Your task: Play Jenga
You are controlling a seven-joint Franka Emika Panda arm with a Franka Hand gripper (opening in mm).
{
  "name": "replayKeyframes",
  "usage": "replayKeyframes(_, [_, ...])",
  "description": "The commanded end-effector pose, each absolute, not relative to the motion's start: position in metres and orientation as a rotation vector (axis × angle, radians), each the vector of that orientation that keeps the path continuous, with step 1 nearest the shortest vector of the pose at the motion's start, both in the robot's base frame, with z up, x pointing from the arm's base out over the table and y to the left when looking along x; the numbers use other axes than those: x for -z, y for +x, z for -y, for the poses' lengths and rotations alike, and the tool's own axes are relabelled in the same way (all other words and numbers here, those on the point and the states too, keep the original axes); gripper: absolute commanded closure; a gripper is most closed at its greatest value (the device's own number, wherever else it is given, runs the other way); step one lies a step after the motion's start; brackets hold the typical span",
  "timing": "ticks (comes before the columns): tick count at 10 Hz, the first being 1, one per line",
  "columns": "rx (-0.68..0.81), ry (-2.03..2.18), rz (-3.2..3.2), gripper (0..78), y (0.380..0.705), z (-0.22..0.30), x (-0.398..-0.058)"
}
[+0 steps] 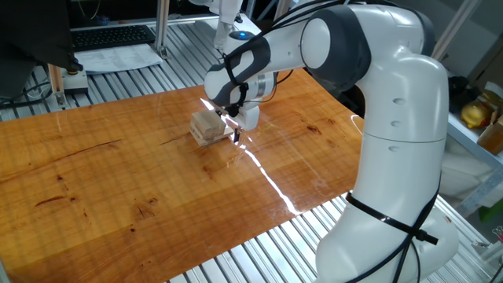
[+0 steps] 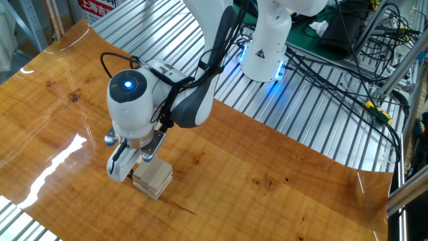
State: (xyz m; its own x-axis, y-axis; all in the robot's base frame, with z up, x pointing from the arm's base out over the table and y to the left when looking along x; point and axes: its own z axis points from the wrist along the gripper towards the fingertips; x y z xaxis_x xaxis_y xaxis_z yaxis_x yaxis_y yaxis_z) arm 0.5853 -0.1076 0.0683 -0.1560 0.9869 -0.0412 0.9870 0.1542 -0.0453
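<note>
- We saw the small low stack of pale, unpainted wooden Jenga blocks (image 1: 207,126) (image 2: 152,179) standing on the glossy orange-brown wooden tabletop (image 1: 118,173) (image 2: 267,181), toward the middle of the board and well apart from its edges.
- We counted about three crossed layers in the stack, with one block jutting out toward the gripper.
- The white arm's two-finger gripper (image 1: 238,126) (image 2: 132,161) hung low at the stack, pointing down, just beside one of its side faces.
- We saw one small black finger (image 2: 119,169) low beside the jutting block; the other finger sat low on that block's far side.
- We could not tell how far the fingers were parted, nor whether they had hold of a block; the wrist hid the gap.
- A blue light (image 2: 128,84) glowed on the wrist housing.
</note>
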Motion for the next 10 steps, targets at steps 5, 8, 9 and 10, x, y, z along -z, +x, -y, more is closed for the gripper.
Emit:
replayKeyframes(5, [0.096, 2.034, -2.382, 0.1, 0.5844, 0.107, -0.0679])
replayKeyframes(8, [0.094, 2.033, -2.382, 76.4, 0.584, 0.1068, -0.0678])
replayKeyframes(9, [0.094, 2.033, -2.382, 76.4, 0.584, 0.1068, -0.0678])
replayKeyframes(10, [0.094, 2.033, -2.382, 76.4, 0.584, 0.1068, -0.0678])
